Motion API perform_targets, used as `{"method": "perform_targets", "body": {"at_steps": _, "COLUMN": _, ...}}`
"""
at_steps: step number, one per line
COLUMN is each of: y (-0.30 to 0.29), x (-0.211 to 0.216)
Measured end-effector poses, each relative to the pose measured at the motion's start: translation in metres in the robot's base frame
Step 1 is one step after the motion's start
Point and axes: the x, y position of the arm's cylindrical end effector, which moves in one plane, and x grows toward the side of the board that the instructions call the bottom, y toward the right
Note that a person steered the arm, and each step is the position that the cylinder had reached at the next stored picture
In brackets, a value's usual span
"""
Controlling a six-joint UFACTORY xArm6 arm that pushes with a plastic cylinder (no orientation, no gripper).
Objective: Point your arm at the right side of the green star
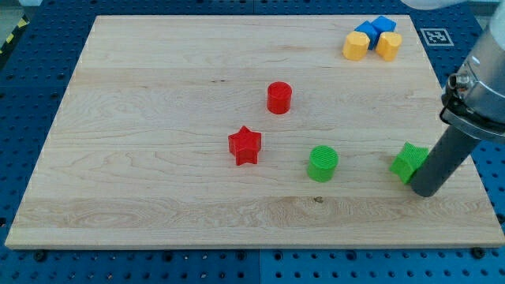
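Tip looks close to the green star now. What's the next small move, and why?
Probably hold, or nudge only slightly. My tip already sits at the green star's right edge, near the view's bottom right, apparently touching it. Pushing further left would likely shove the star toward the green cylinder.

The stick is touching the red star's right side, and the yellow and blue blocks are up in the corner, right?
Not quite. In the camera view, my tip is at the right side of the green star, not the red star. The yellow and blue blocks do sit in the view's top-right corner.

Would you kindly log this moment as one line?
my tip at right side of green star, touching | green cylinder left of it | red star apart
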Motion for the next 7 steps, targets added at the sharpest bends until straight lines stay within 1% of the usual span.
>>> {"method": "perform_targets", "body": {"at_steps": 2, "y": -0.023, "x": 0.001}}
{"method": "perform_targets", "body": {"at_steps": 3, "y": 0.004, "x": 0.028}}
{"method": "perform_targets", "body": {"at_steps": 4, "y": 0.055, "x": 0.025}}
{"method": "perform_targets", "body": {"at_steps": 5, "y": 0.081, "x": -0.027}}
{"method": "perform_targets", "body": {"at_steps": 7, "y": 0.082, "x": -0.172}}
